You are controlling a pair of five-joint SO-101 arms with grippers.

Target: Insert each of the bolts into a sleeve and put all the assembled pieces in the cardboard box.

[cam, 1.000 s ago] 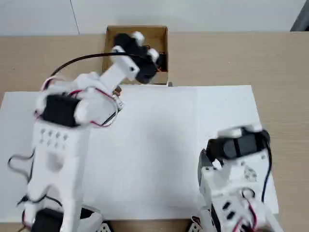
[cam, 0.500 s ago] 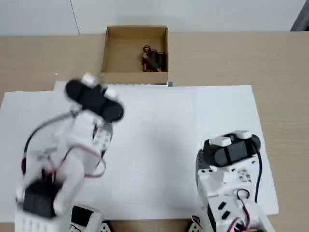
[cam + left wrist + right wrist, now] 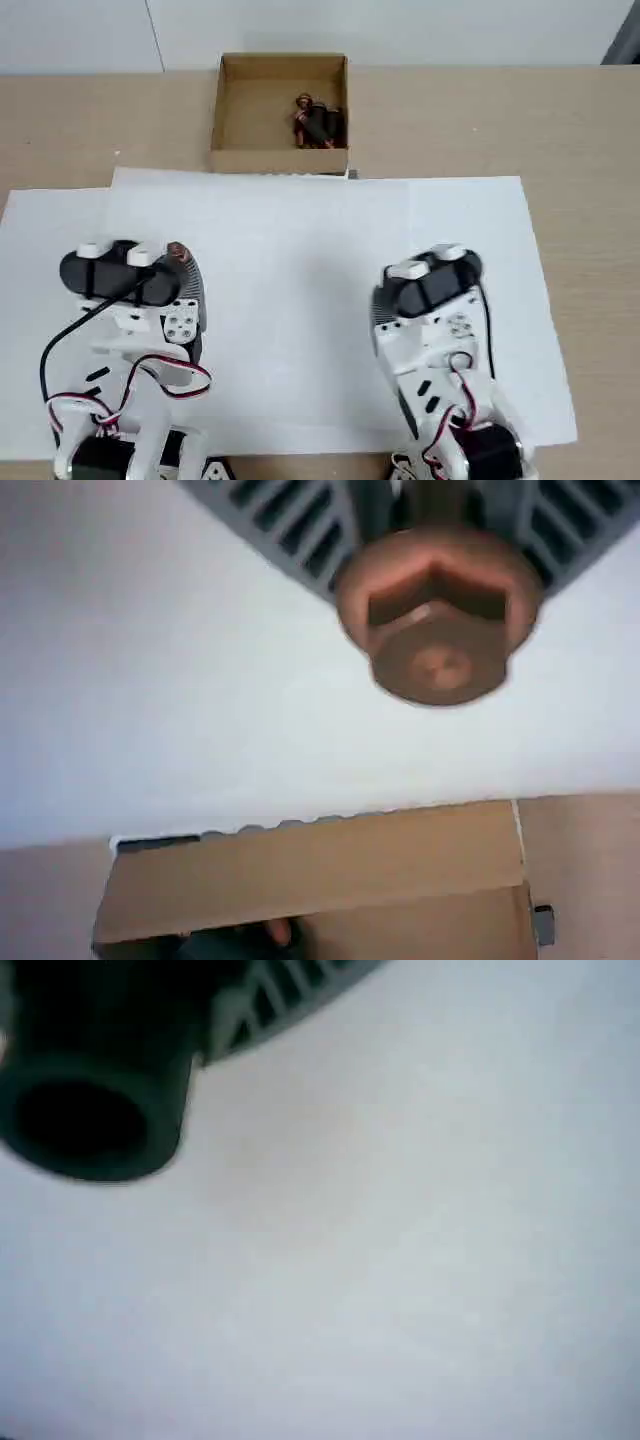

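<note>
Copper-coloured hex-headed metal bolt (image 3: 437, 630) is being gripped by the left gripper (image 3: 440, 525), jaws closed onto it, well short of the brown cardboard box (image 3: 280, 160) and off its left side. Dark assembled pieces (image 3: 318, 122) are being kept inside the box. Black tubular sleeve (image 3: 95, 1110) is being clamped by the right gripper (image 3: 150, 1020), off the box's right side. Judged: the sleeve is being held rightward of the bolt, so alignment of their long axes is being called for.
</note>
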